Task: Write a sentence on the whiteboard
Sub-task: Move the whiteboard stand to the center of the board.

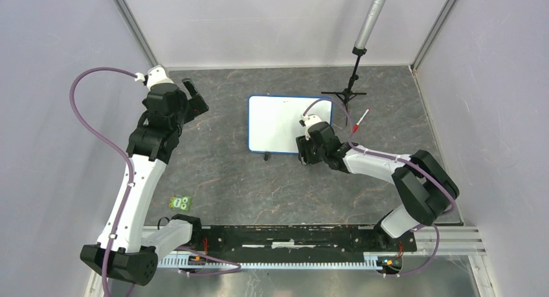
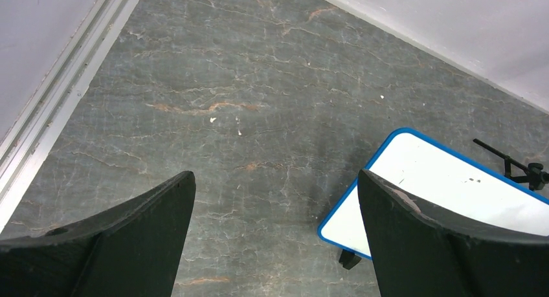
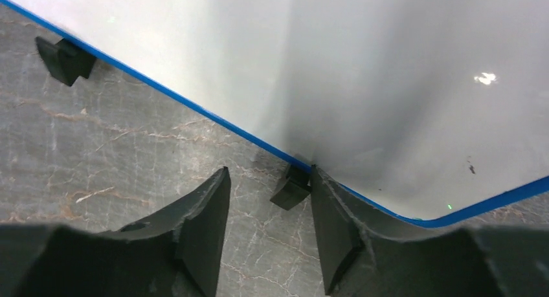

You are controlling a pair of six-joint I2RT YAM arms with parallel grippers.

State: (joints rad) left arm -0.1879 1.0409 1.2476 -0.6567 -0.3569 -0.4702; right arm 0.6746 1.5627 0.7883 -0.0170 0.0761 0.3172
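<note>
The whiteboard lies flat mid-table, white with a blue rim. Its face is blank; no red sentence shows in any view. My right gripper is low at the board's near right corner and open. In the right wrist view its jaws are apart, and a black foot of the board lies against the right finger's tip. My left gripper is open and empty, left of the board and apart from it. The left wrist view shows the board's corner behind the right finger.
A red-capped marker lies on the table right of the board. A black tripod stand with a grey pole stands behind the board's right corner. A small green card lies near the front left. Walls close in on three sides.
</note>
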